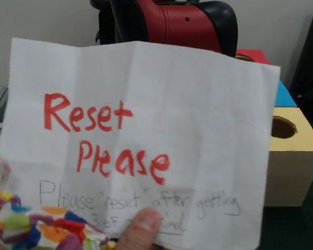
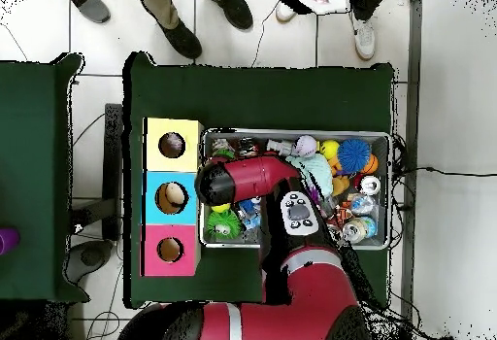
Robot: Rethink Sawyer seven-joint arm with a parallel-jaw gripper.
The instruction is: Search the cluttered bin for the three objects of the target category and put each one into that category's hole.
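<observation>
A sheet of white paper (image 1: 138,143) fills most of the front view, held up close by a thumb (image 1: 141,226) at the bottom centre. Red handwriting on it reads "Reset Please", with fainter pencil lines below. A multicoloured cloth (image 1: 26,221) shows at the lower left corner. Above the sheet, at the top of the frame, the red and black arm (image 1: 185,23) is partly visible. At the right edge stands a yellow box (image 1: 295,156) with a round hole in its top, and behind it are slivers of a blue box (image 1: 284,96) and a red box (image 1: 253,54).

In the overhead view the wire tray (image 2: 390,190) sits right of centre on the green surface (image 2: 262,93), heaped with balls, toys and cans. Just beside its left end is the row of three boxes, yellow at the top, then blue, then pink (image 2: 170,250), each with a hole. The arm reaches up from the bottom of the frame and bends left over the tray's left half. The pincer is hidden under the arm, so I cannot tell whether it is released or clenched. Several people's shoes (image 2: 180,37) line the top edge.
</observation>
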